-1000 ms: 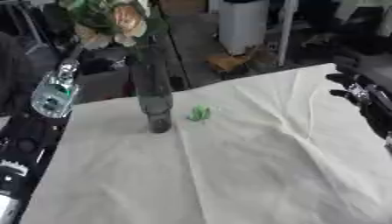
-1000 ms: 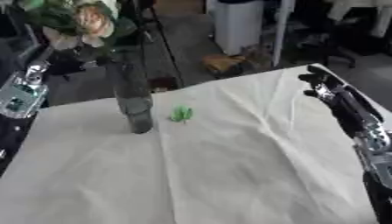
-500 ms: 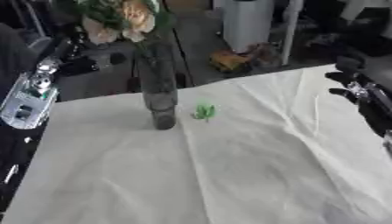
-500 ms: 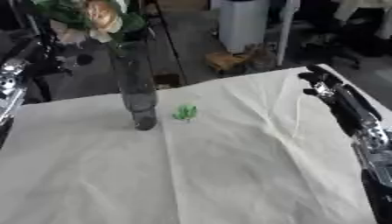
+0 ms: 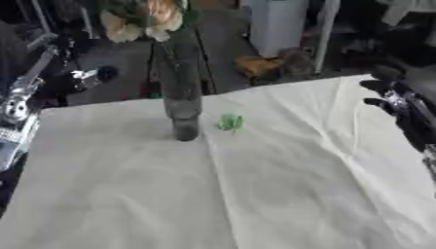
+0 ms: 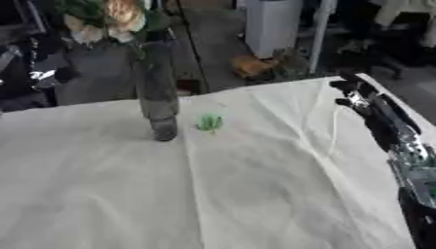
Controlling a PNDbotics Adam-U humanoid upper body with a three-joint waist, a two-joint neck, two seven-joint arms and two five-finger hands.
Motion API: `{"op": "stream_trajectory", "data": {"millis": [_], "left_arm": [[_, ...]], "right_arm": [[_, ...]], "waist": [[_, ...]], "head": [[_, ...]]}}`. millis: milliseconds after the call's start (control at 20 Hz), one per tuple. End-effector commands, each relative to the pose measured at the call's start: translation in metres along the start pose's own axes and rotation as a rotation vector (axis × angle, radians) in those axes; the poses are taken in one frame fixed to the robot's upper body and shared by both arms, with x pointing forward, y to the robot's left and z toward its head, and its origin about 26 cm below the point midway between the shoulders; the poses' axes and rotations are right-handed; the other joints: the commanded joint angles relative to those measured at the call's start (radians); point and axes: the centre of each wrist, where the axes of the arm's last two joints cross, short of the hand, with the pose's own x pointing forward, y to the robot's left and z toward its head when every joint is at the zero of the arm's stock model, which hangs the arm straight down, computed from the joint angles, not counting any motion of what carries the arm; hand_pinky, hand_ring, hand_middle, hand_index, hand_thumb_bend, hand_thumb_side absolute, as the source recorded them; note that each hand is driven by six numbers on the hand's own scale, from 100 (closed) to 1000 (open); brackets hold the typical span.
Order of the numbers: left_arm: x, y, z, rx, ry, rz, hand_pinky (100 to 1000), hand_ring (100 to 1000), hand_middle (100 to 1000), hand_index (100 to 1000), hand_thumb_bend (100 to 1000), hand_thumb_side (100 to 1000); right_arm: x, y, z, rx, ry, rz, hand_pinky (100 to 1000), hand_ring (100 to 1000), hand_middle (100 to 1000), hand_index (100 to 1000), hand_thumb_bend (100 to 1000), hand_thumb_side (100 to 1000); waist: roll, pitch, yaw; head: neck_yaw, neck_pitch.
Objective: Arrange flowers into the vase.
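Nearest us, the tabletop (image 5: 255, 194) under a wrinkled white cloth, bare in front. Our right arm runs along its right edge; right hand (image 6: 354, 92) sits near the far right corner, fingers spread open. Left arm at the left edge, its hand raised, left of the vase. Further back, a small green bit (image 5: 230, 121) lies just beside the vase (image 5: 180, 97), tall dark glass, upright on the cloth. Flowers (image 5: 140, 19) already in it, pale blooms, green leaves on top.
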Motion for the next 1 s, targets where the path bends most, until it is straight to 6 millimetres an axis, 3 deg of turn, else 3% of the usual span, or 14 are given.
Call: {"op": "stream_trajectory", "data": {"millis": [50,400,850,1000], "left_arm": [[0.015,0.017,0.010,0.143,-0.096,0.007,1000,885,909,773,1000,566],[0.013,0.012,0.035,0.266,-0.199,0.016,991,882,903,772,1000,564],[0.017,0.002,0.045,0.268,-0.292,0.068,979,879,900,775,1000,566],[0.016,-0.001,0.049,0.281,-0.303,0.096,967,859,881,768,1000,571]], "right_arm": [[0.006,-0.011,-0.002,-0.022,-0.019,0.020,889,1000,856,1000,100,854],[0.007,-0.011,-0.001,-0.044,-0.031,0.008,881,1000,852,1000,100,847],[0.009,-0.010,-0.001,-0.088,-0.045,-0.017,851,999,835,1000,100,838],[0.009,-0.008,-0.001,-0.096,-0.045,-0.028,845,997,833,1000,100,798]], "waist": [[-0.005,-0.003,0.008],[-0.011,0.016,0.029],[-0.013,0.035,0.059],[-0.017,0.037,0.060]], "head": [[-0.001,0.008],[0.006,0.013],[0.027,0.010],[0.020,0.011]]}}
